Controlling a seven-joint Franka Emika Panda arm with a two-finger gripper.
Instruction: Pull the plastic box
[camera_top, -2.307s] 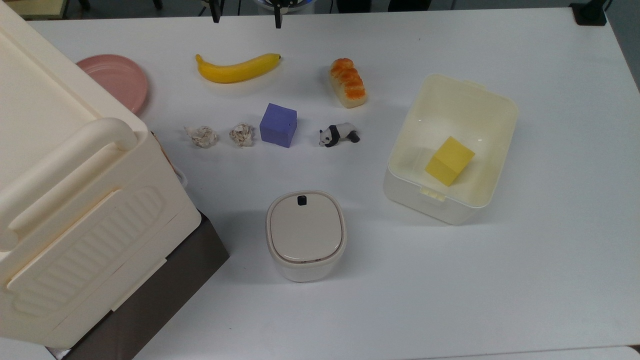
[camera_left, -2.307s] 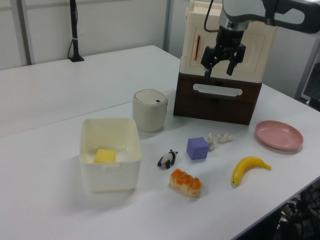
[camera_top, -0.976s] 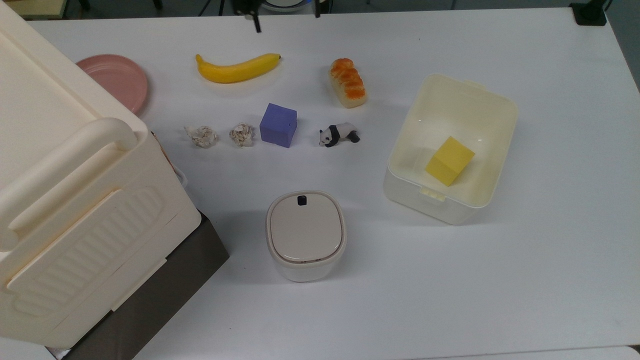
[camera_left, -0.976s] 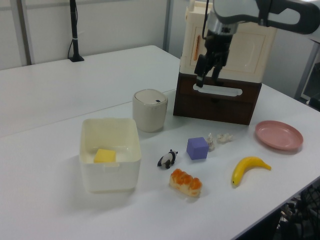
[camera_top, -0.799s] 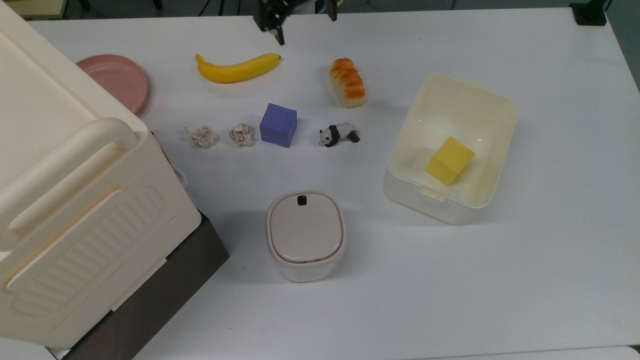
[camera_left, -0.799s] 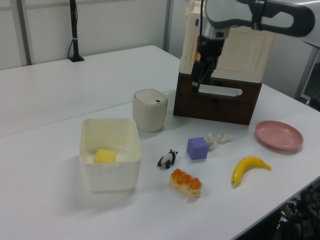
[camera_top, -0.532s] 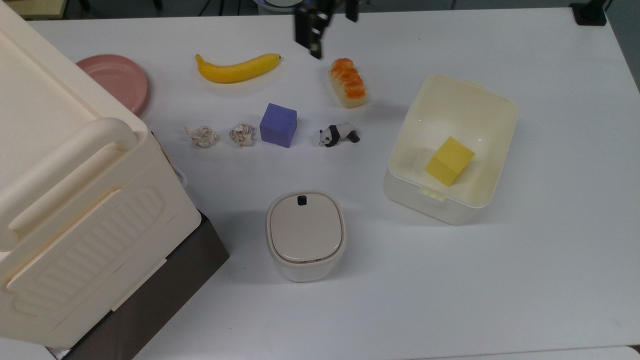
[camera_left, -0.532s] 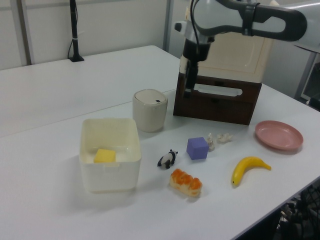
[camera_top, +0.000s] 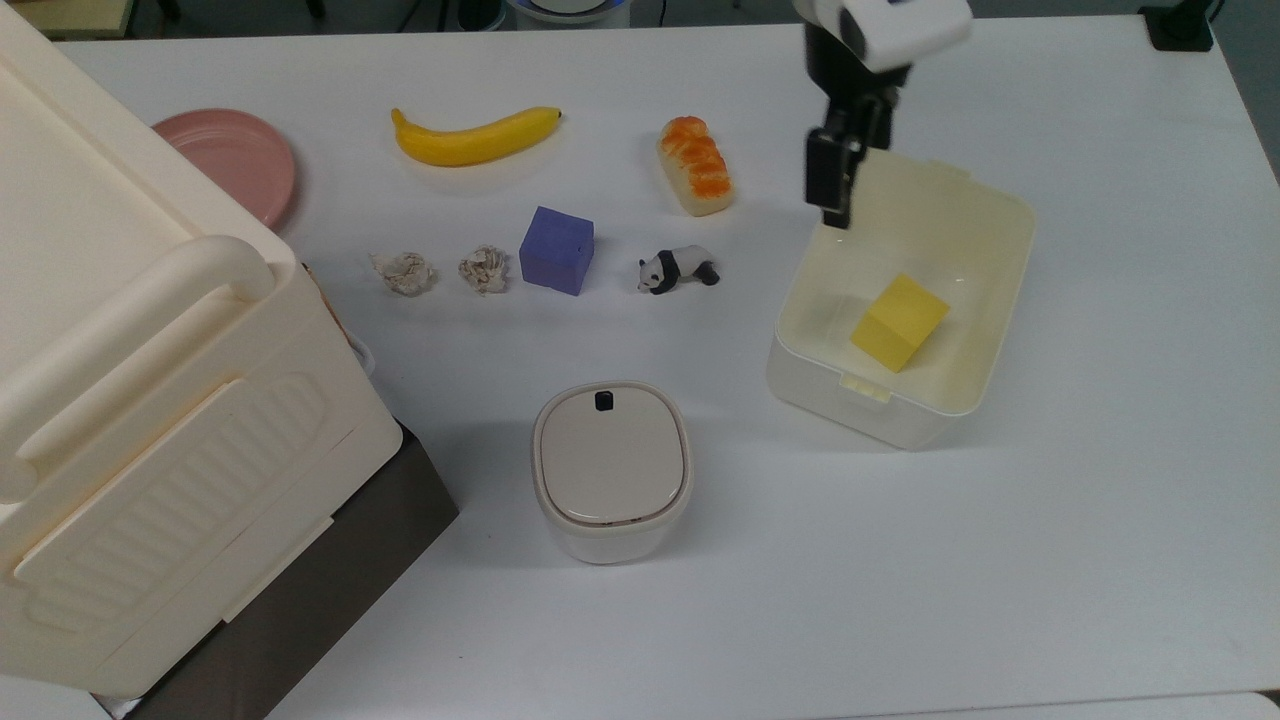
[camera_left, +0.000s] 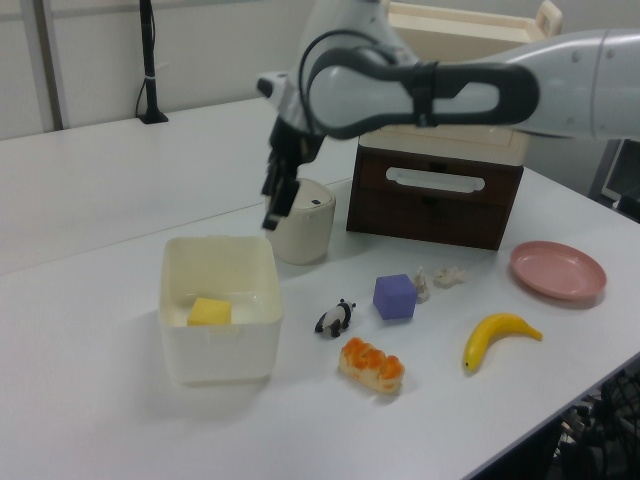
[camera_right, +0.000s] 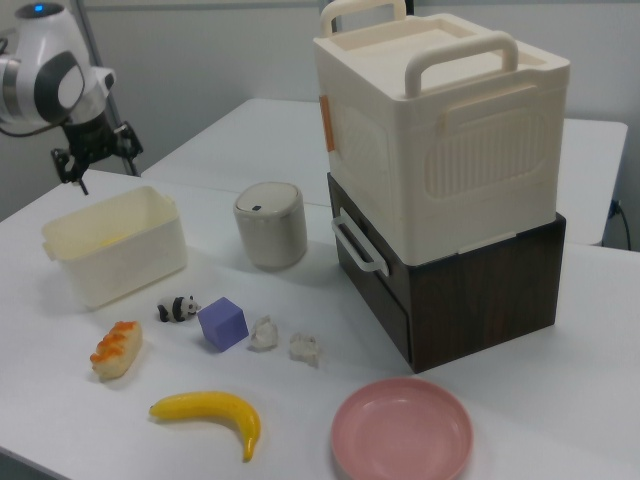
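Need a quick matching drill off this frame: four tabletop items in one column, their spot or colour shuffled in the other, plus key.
Column 1
1. yellow block
2. toy panda
3. pink plate
4. hand

Column 2
A. partly hidden behind the big cream crate in the top view
B. lying inside the plastic box
C. over the plastic box's rim at the top view's upper left corner of the box
D. on the table between the purple cube and the plastic box

Pairs: 1-B, 2-D, 3-A, 4-C
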